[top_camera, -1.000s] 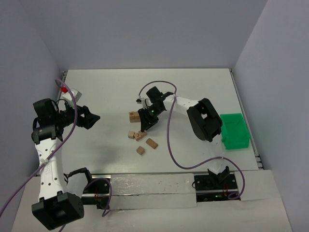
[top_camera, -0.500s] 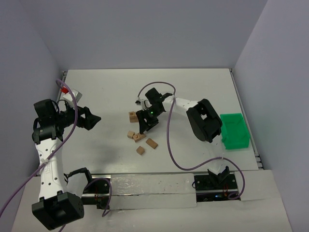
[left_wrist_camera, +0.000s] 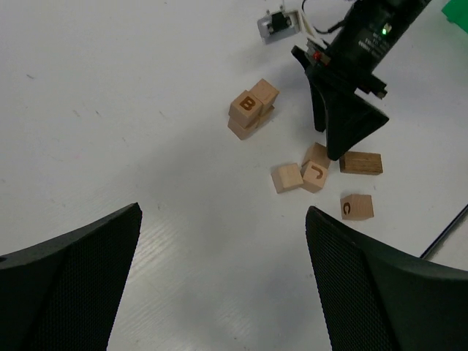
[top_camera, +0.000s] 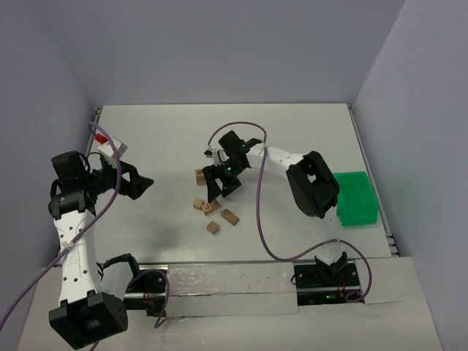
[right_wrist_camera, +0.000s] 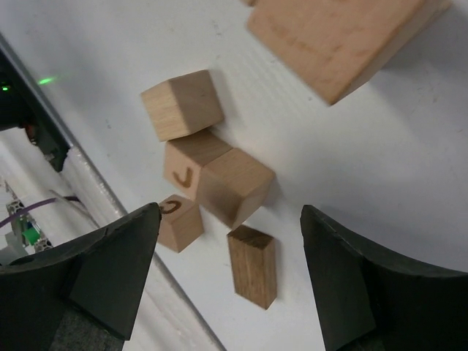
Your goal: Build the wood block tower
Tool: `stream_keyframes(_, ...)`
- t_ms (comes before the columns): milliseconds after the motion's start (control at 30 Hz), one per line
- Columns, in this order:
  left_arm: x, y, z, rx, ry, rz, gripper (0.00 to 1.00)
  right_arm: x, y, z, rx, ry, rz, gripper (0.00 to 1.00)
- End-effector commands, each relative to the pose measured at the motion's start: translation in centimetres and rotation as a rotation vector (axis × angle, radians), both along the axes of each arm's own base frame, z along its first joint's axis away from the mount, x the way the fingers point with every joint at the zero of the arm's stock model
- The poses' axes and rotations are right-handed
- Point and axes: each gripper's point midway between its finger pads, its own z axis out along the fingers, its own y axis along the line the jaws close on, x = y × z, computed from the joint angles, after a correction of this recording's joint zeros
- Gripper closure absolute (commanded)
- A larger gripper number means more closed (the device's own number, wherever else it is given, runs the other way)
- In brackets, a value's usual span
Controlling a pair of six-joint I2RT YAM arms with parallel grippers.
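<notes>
A low stack of wooden blocks (top_camera: 199,176) stands mid-table; in the left wrist view the stack (left_wrist_camera: 252,108) shows a letter B on top. Several loose blocks lie just nearer: a J cube (right_wrist_camera: 186,168), a plain cube (right_wrist_camera: 235,186), a C cube (right_wrist_camera: 178,221) and a darker oblong block (right_wrist_camera: 253,265). My right gripper (top_camera: 219,186) hangs open over this loose cluster (top_camera: 210,208) with nothing between its fingers (right_wrist_camera: 110,270). The left gripper (top_camera: 139,183) is open and empty, well to the left of the blocks, over bare table (left_wrist_camera: 219,278).
A green plastic bin (top_camera: 356,197) sits at the right edge of the table. A small grey and red camera is mounted on the left gripper. Purple cables (top_camera: 259,219) trail from both arms.
The right gripper's jaws have spread wide apart above the loose blocks. The left jaws opened slightly more. The blocks lie where they were.
</notes>
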Motion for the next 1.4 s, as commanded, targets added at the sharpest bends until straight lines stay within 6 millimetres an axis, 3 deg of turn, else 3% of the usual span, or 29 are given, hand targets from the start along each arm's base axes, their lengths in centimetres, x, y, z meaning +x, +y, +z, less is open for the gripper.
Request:
stream_keyframes(0,-2.4,-1.8,0.7,0.172,-0.229,-0.295,0.01,-0.9,0.8,10.3,0.191,-0.118,0.058,0.14)
stream_keyframes(133,-5.4,-2.9,0.2,0.281,-0.24,-0.501,0.01,-2.0,-1.1,14.3,0.239,-0.173,0.093,0.01)
stream_keyframes(233,-4.9,-3.7,0.8,0.37,-0.231,-0.595,0.01,-2.2,-4.1,16.8,0.252,-0.236,0.077,0.0)
stream_keyframes(333,-3.3,-4.5,0.7,0.445,-0.21,-0.61,0.01,-1.9,-6.6,17.4,0.238,-0.259,0.042,0.0)
stream_keyframes(433,-3.6,-7.8,-1.3,0.573,-0.248,-0.831,0.09,-1.2,-10.4,17.7,0.224,-0.269,-0.03,0.0)
stream_keyframes(500,-4.3,-8.7,-3.1,0.61,-0.258,-0.987,0.13,-0.4,-12.7,17.7,0.221,-0.279,-0.096,0.0)
stream_keyframes(633,-5.3,-11.0,-5.8,0.686,-0.356,-1.306,0.13,0.6,-16.3,18.1,0.22,-0.302,-0.197,0.0)
stream_keyframes(800,-4.7,-13.8,-7.8,0.77,-0.362,-1.593,0.14,0.7,-18.4,18.2,0.221,-0.315,-0.245,0.0)
stream_keyframes(1033,-3.1,-18.9,-10.3,0.856,-0.456,-1.841,0.16,1.0,-19.8,18.1,0.213,-0.327,-0.283,0.0)
stream_keyframes(1200,-2.2,-19.8,-13.1,0.914,-0.5,-1.92,0.16,1.5,-21.2,18.5,0.225,-0.332,-0.326,0.0)
stream_keyframes(1367,-1.5,-20.4,-14.5,0.935,-0.484,-1.943,0.16,1.3,-21.6,18.3,0.237,-0.325,-0.331,0.0)
